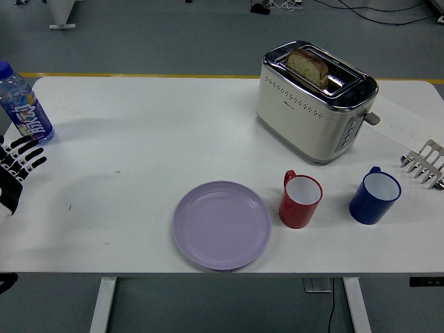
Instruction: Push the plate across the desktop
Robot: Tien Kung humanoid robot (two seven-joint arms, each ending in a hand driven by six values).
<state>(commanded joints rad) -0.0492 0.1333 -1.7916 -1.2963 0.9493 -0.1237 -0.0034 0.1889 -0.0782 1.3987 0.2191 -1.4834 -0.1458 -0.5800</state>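
Observation:
A round lilac plate [222, 225] lies flat near the table's front edge, a little left of centre. My left hand [16, 166] is at the far left edge of the table, its fingers spread and holding nothing, far from the plate. The right hand is out of view.
A red mug [300, 200] stands just right of the plate, a blue mug [374, 195] further right. A white toaster [316, 100] with bread stands at the back right. A blue-capped bottle [23, 105] stands at the far left. A metal rack [424, 162] is at the right edge.

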